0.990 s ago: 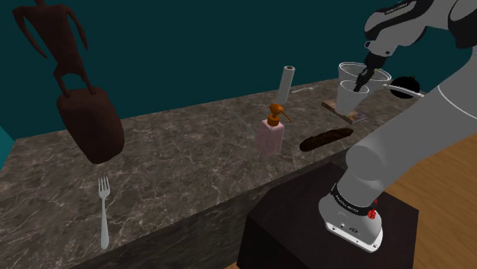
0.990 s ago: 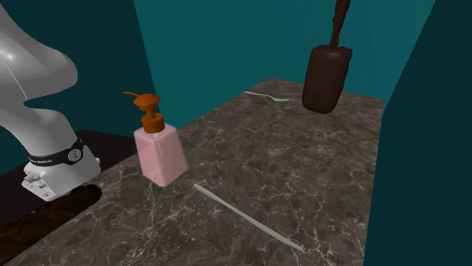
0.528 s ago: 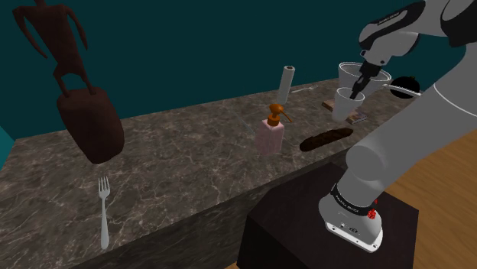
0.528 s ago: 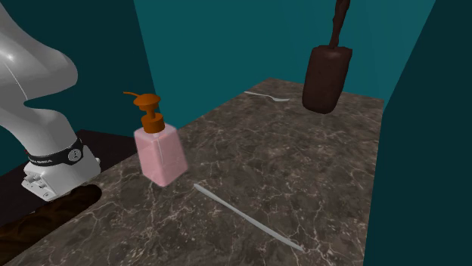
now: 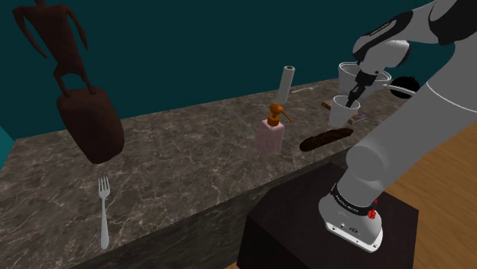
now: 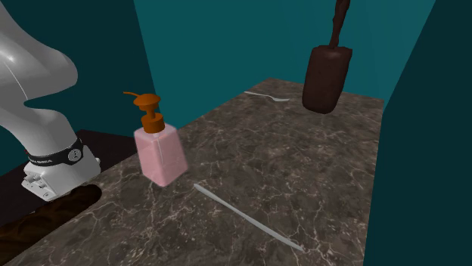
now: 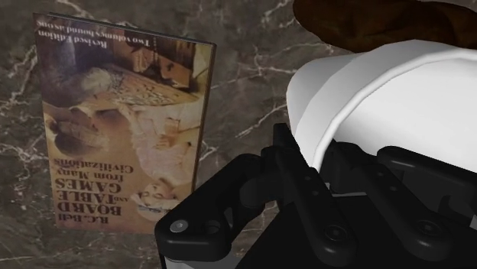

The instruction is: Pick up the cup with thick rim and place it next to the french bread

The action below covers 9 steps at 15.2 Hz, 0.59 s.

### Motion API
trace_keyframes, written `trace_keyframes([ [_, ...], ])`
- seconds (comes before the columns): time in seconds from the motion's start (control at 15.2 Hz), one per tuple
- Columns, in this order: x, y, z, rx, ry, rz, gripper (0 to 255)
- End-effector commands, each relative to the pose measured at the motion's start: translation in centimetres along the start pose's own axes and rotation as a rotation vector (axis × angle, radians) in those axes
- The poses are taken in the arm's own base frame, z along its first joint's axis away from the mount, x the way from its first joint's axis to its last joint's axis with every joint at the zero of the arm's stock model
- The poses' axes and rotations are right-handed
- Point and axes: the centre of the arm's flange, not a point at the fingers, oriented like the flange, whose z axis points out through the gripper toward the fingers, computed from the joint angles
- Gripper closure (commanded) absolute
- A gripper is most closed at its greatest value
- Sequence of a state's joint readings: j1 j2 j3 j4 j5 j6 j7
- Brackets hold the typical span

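Cup (image 5: 339,117) is white w/ a thick rounded rim, contents hidden. Gripper (image 5: 352,102) jaws are clamped on the rim over the marble counter (image 5: 191,153), near a long brown bread (image 5: 326,138) and a flat book (image 7: 122,115).

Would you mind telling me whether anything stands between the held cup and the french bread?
Nothing visible does: the white cup in the hand is close to the french bread, with only bare marbled counter between them.

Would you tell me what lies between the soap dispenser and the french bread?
Bare marble countertop separates soap dispenser from french bread, in the shoulder view.
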<state>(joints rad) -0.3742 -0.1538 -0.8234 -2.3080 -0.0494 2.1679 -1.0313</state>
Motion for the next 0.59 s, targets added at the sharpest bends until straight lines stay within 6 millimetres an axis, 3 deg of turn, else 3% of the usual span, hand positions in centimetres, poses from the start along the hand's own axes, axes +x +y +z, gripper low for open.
trace_keyframes([
  [0.0, -0.04, 0.07, 0.6, -0.001, 0.001, 0.0, 255],
  [0.46, -0.04, 0.07, 0.6, -0.001, 0.001, 0.0, 255],
  [0.53, -0.04, 0.07, 0.6, -0.001, 0.001, 0.0, 0],
])
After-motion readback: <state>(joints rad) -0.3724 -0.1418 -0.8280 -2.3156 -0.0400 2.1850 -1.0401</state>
